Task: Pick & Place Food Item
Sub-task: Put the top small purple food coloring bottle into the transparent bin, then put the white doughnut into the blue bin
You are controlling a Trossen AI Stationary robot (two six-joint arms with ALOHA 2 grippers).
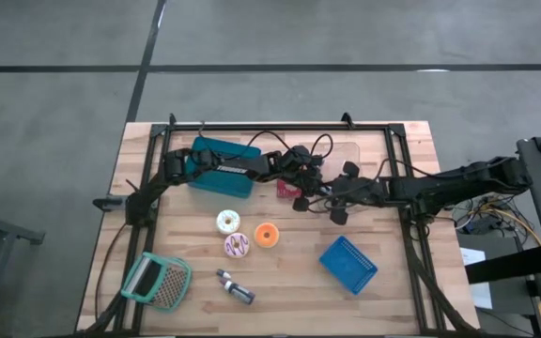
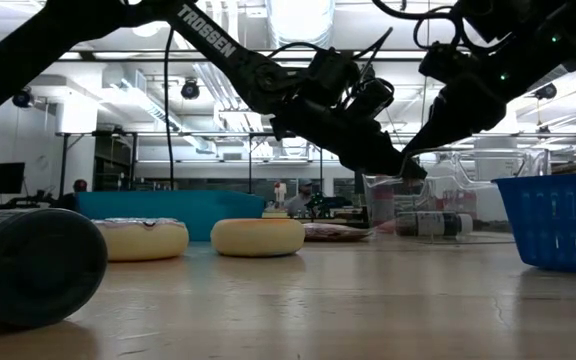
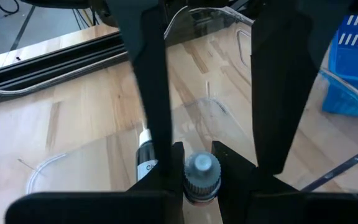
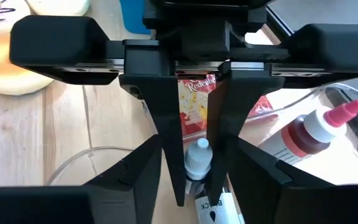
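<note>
A small dark bottle [image 4: 197, 163] with a pale cap and a label reading BLACK stands roughly upright over the clear tray [image 1: 369, 155] at the table's far middle. My left gripper [image 3: 197, 152], reaching in from the left [image 1: 316, 186], is shut on it. My right gripper [image 4: 197, 144] faces it from the right [image 1: 329, 192], open, one finger [image 3: 154, 93] on each side of the bottle and of the left fingertips. The high view hides the bottle under the two grippers. Whether its base rests on the tray does not show. My left gripper pinches the bottle at its cap and neck [image 3: 201, 171] between its two fingers [image 4: 169, 143]. They come in slanting down from the table's left side. The bottle stays roughly upright, cap up. My right gripper: I cannot tell whether its fingers touch the bottle or the left fingers.
A brown bottle [image 4: 303, 134] with a red tip lies in the tray beside a red snack packet [image 1: 287, 191]. Three doughnuts [image 1: 238, 246] lie mid-table, a blue basket [image 1: 348, 264] near right, a teal box [image 1: 222, 169] far left, a grater [image 1: 156, 282] and another bottle [image 1: 235, 287] near left.
</note>
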